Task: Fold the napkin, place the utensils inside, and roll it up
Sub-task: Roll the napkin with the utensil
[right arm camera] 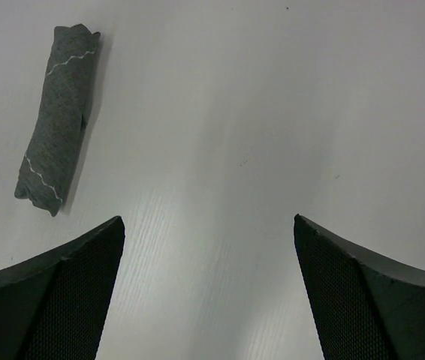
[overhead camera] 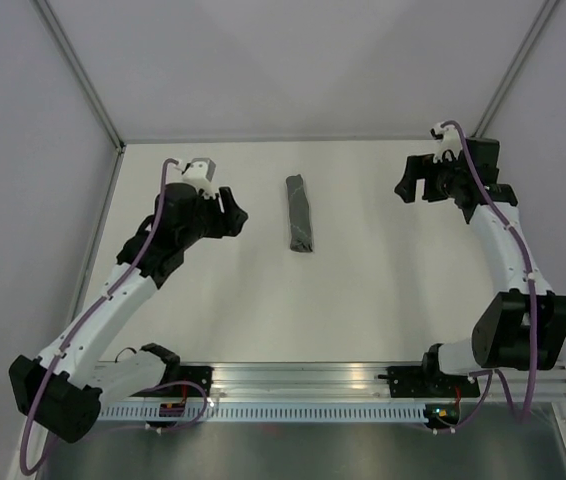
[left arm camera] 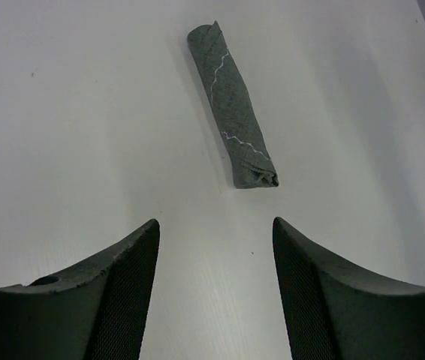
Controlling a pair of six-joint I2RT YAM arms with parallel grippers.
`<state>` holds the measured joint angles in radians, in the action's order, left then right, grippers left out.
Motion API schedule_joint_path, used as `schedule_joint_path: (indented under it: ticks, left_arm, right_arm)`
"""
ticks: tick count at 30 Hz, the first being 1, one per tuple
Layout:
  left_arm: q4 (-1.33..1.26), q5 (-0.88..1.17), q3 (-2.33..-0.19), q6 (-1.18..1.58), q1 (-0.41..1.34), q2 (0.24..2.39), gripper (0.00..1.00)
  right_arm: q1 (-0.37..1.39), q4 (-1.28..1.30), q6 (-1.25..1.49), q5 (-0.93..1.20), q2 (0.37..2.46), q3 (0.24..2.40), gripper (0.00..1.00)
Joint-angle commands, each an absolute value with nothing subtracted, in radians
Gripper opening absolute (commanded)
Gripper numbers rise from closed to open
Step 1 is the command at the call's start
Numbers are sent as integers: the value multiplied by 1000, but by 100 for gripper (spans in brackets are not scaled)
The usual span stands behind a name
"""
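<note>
The dark grey napkin (overhead camera: 300, 213) lies rolled into a tight tube in the middle of the table, its long axis running front to back. It also shows in the left wrist view (left arm camera: 231, 105) and the right wrist view (right arm camera: 58, 117), with a light stitched line on it. The fork is hidden; no part of it shows. My left gripper (overhead camera: 234, 212) is open and empty, to the left of the roll and apart from it. My right gripper (overhead camera: 410, 186) is open and empty, far to the right of the roll.
The white table (overhead camera: 363, 290) is bounded by grey walls at the left, back and right. A metal rail (overhead camera: 303, 385) with the arm bases runs along the near edge.
</note>
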<state>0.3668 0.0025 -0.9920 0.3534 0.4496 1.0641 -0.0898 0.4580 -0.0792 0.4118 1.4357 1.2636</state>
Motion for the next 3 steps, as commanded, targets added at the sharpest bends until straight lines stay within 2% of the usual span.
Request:
schedule_joint_path:
  ticks: [1,3]
  left_arm:
    - [380,9,-982,311,443,1042,67]
    - [380,12,-983,310,443,1039,67]
  right_arm:
    - [-95,479,-129,419,1394,1236,98]
    - [-100,468,-117,420,1385,1236,98]
